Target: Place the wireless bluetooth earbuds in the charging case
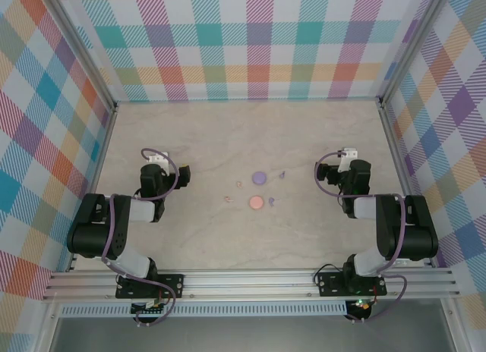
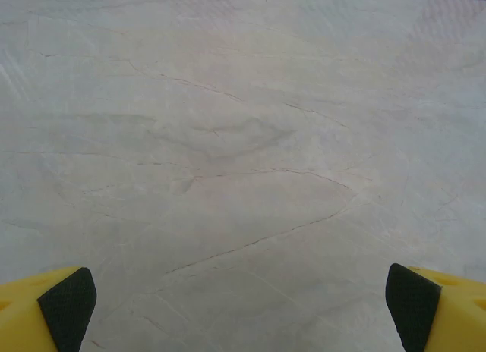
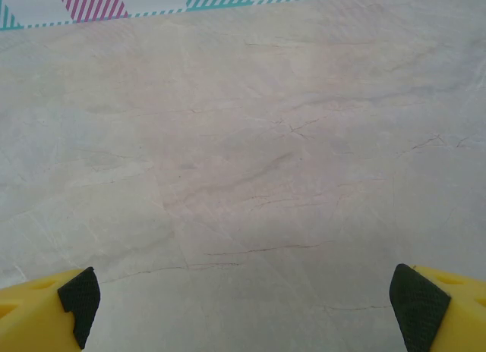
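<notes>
Left gripper (image 2: 241, 299) spread wide above beige marbled tabletop (image 2: 228, 139); right gripper (image 3: 243, 295) same, both empty. Tiny pale pink plastic earbuds (image 1: 239, 184) and purple plastic earbuds (image 1: 282, 172) lie loose mid-table near round pink case (image 1: 257, 203) and round purple case (image 1: 258, 175). Risk: 2 broad pads flick small buds away.

Even, soft overhead light, faint shadows, no glare; wrist views slightly soft, with blurred corners.

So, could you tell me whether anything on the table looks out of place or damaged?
Nothing stands out. The pink earbuds and purple earbuds lie loose, scattered around the purple case and pink case, which fits a task not yet begun. They are too small to check for damage.
</notes>
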`<state>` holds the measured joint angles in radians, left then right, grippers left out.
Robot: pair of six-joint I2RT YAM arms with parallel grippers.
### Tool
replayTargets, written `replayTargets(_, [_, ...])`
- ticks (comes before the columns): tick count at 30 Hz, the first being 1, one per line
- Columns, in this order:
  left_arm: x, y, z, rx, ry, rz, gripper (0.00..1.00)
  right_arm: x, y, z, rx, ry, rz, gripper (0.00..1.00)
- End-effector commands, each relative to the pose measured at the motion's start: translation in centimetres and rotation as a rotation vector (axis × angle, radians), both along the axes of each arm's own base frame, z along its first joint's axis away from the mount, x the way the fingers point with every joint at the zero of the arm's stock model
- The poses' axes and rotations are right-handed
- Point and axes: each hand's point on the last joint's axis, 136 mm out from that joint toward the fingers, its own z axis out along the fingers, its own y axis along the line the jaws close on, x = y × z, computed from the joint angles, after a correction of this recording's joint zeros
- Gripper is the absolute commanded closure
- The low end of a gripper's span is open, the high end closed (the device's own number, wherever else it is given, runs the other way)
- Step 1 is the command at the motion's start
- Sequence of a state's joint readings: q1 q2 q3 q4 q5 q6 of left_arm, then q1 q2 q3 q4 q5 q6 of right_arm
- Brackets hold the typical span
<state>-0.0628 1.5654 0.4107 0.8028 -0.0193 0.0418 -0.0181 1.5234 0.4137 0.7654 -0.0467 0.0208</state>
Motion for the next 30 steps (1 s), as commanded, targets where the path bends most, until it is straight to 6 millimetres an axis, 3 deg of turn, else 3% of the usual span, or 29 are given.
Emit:
replayTargets(1, [0.4,0.6,0.5,-0.007,-0.010,0.020,0.00,0.5,0.6,0.8,0.000,-0.025,0.031,0.00])
replayTargets(25, [0.4,0.6,0.6,-0.006,-0.005,0.020,0.00,0.5,0.6,0.8,0.000,-0.025,0.029,0.00])
replayTargets(30, [-0.5,1.4,2.5,-0.010,-0.052,0.071,0.00,0.6,0.3,2.1,0.003,0.013,0.010,0.00])
